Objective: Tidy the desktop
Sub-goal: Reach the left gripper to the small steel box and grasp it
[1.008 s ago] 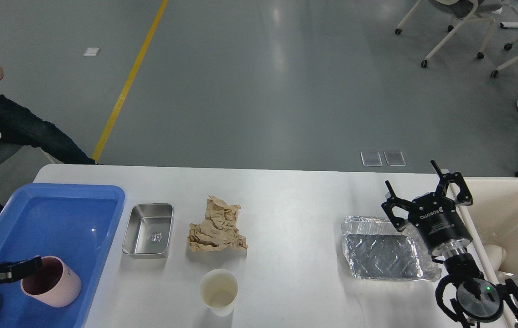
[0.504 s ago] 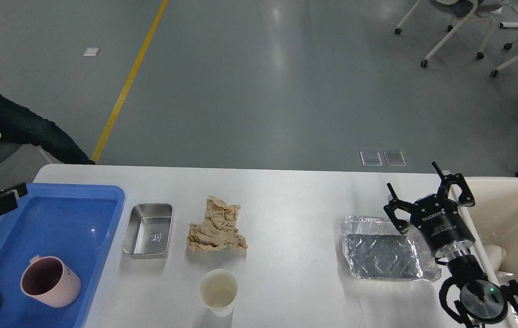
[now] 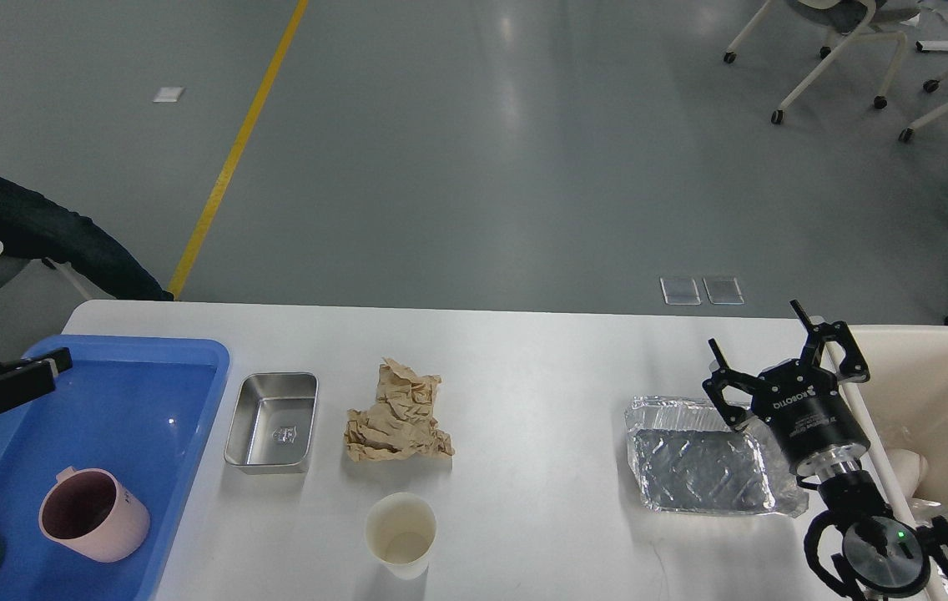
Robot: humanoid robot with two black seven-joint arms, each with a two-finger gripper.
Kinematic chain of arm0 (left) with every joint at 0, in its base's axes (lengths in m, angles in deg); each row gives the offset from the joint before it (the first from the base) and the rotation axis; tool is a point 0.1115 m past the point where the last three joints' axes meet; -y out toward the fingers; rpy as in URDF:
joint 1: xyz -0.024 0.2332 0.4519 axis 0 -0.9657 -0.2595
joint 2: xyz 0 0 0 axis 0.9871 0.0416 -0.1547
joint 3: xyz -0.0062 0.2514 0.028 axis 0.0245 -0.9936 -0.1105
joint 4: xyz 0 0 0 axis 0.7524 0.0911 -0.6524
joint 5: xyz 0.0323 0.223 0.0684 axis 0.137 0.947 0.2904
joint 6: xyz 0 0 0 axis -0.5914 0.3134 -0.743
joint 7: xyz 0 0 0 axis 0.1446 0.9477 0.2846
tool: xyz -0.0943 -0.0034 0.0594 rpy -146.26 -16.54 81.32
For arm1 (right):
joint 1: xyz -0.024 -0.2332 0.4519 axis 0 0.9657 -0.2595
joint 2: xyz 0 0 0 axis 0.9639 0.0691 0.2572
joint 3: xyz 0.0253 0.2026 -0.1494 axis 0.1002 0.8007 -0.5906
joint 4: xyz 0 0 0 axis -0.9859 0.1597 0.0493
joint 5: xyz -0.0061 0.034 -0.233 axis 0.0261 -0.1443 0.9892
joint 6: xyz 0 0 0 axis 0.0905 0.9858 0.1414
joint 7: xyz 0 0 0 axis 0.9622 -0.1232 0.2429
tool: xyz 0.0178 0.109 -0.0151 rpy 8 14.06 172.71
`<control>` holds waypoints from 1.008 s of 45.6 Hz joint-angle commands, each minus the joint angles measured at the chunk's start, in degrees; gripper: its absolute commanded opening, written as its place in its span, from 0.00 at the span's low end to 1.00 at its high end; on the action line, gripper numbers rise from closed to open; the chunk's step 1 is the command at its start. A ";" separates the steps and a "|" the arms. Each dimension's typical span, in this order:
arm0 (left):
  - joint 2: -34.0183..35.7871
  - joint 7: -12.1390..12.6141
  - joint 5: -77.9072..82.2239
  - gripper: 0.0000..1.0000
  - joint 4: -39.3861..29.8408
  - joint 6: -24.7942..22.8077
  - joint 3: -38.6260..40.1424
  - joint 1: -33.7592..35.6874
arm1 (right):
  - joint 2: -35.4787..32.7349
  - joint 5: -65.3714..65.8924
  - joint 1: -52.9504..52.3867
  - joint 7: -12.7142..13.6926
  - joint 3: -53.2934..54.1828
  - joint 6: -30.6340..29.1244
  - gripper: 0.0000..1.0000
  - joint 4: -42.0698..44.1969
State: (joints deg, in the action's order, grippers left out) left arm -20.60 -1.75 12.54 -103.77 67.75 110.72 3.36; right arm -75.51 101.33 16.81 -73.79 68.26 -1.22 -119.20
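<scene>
The white desktop (image 3: 524, 359) holds a small steel tray (image 3: 271, 421), a crumpled brown paper (image 3: 397, 413), a white paper cup (image 3: 400, 534) and a crinkled foil tray (image 3: 703, 455). A pink mug (image 3: 93, 526) stands in the blue tray (image 3: 140, 392) at the left. My left gripper (image 3: 48, 373) hovers over the blue tray's far left edge, apart from the mug; its fingers cannot be told apart. My right gripper (image 3: 774, 351) is open and empty, just above the foil tray's far right corner.
A cream-coloured bin (image 3: 941, 392) stands off the desktop's right end, with some pale objects inside. A seated person's legs (image 3: 32, 242) are at the far left. Rolling chairs (image 3: 841, 50) stand on the grey floor at the back right.
My left gripper has left the pink mug's rim and moved up to the blue tray's far left edge. The mug stays in the tray. The right arm has hardly moved.
</scene>
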 commanded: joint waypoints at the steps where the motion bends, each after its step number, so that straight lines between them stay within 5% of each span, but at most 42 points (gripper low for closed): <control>1: -5.31 1.74 0.26 0.97 7.69 -1.59 -13.06 14.63 | -0.04 0.00 0.04 0.00 0.00 0.00 1.00 -0.26; 5: -11.19 2.10 0.17 0.97 17.28 -1.59 -22.73 25.62 | -0.04 0.00 0.48 0.00 0.00 0.00 1.00 -0.61; 10: -17.09 2.10 0.17 0.97 23.61 -1.07 -28.28 31.08 | -0.04 0.00 1.01 0.00 0.00 0.00 1.00 -1.14; 35: -30.18 1.92 -0.01 0.97 37.77 9.22 -36.81 32.58 | -0.04 0.00 1.27 0.00 0.09 -0.09 1.00 -1.23; 46: -33.70 1.92 -0.01 0.95 40.67 9.57 -37.52 32.49 | -0.13 0.00 1.36 0.00 0.09 -0.09 1.00 -1.23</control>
State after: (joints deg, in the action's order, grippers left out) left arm -52.92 0.18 12.47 -64.43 77.26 73.35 35.91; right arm -75.56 101.33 18.08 -73.79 68.36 -1.30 -120.45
